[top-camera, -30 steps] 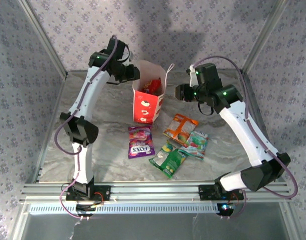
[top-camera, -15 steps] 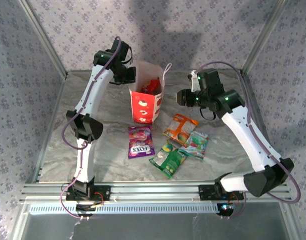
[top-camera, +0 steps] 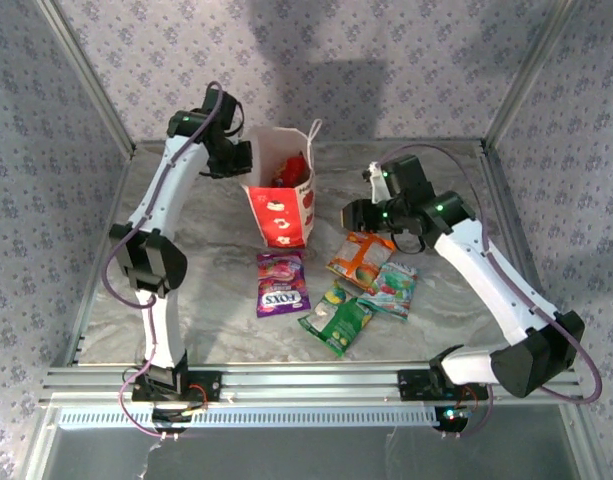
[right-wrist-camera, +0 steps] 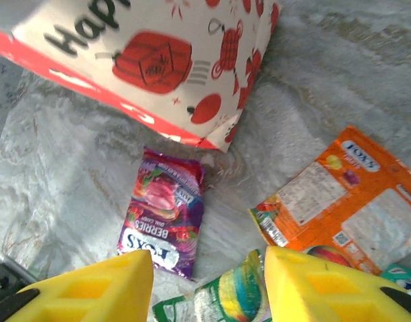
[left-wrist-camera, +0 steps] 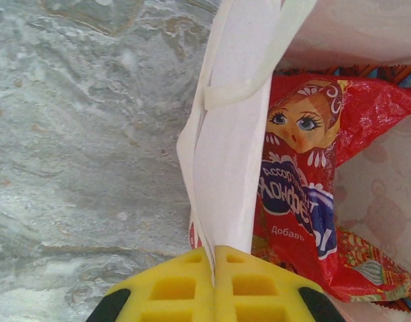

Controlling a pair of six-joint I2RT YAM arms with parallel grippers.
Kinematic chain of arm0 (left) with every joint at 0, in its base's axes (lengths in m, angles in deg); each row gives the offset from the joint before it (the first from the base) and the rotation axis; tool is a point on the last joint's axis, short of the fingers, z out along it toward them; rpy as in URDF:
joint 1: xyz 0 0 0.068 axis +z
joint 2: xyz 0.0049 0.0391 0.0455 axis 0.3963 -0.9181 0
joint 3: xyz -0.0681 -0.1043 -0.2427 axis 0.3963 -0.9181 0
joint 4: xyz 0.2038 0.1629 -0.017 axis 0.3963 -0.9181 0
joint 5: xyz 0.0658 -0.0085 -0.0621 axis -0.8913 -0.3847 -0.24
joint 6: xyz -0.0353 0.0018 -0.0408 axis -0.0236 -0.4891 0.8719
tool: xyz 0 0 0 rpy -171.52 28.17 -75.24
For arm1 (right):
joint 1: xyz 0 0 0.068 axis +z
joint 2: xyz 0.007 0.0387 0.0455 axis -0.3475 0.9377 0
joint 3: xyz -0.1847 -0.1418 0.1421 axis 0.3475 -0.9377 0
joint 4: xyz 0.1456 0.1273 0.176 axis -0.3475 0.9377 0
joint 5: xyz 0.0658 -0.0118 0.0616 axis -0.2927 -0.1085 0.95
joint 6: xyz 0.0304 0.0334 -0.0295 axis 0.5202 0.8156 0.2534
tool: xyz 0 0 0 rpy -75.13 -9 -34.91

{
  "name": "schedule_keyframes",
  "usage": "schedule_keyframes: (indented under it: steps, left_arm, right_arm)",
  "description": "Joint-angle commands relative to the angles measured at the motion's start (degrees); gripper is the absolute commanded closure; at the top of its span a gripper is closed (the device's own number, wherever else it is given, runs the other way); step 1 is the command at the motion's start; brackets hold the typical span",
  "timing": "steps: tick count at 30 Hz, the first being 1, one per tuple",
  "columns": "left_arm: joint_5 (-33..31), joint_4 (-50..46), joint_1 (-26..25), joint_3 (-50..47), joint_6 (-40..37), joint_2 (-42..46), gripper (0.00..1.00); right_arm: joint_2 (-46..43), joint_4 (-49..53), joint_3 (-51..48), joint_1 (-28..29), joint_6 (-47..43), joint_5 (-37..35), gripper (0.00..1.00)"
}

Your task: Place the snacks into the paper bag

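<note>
Left gripper (left-wrist-camera: 214, 272) was clamped tight on the left wall of the bag (top-camera: 279, 205), the white paper pinched between the yellow fingers (left-wrist-camera: 171, 288). Bag stood toward the back middle of the table (top-camera: 216, 260), mouth open, leaning a little to the left. Red packet (left-wrist-camera: 306, 174) sat inside it, wholly below the rim.

Right gripper (right-wrist-camera: 208, 285) hung over the table just right of the bag, fingers moderately apart, nothing between them.

Four packets lay flat in front of the bag. Purple packet (top-camera: 282, 283) was nearest the bag's base. Orange packet (top-camera: 361, 258) lay to its right. Teal packet (top-camera: 393, 288) overlapped the orange one's near edge. Green packet (top-camera: 336, 318) lay nearest the arm bases, touching the teal.
</note>
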Motion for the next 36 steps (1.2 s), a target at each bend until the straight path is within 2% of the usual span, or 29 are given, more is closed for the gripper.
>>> schedule_keyframes:
  steps: [1,14,21,36]
  left_arm:
    - [-0.85,0.23,0.88,-2.19,-0.43,3.54,1.00]
    - [-0.77,2.47,2.07,-8.50,-0.98,6.66,0.99]
    - [-0.49,3.69,2.27,-11.26,-0.95,7.87,0.97]
    - [0.45,4.05,2.62,-11.39,-3.25,7.90,0.96]
  right_arm:
    - [0.57,-0.72,-1.45,1.96,1.33,1.58,0.51]
    - [11.53,-8.03,-8.90,10.40,3.87,3.27,0.45]
    - [17.02,-13.35,-11.61,11.87,4.12,6.02,0.41]
    - [26.34,-16.91,-12.20,14.88,2.00,11.88,0.37]
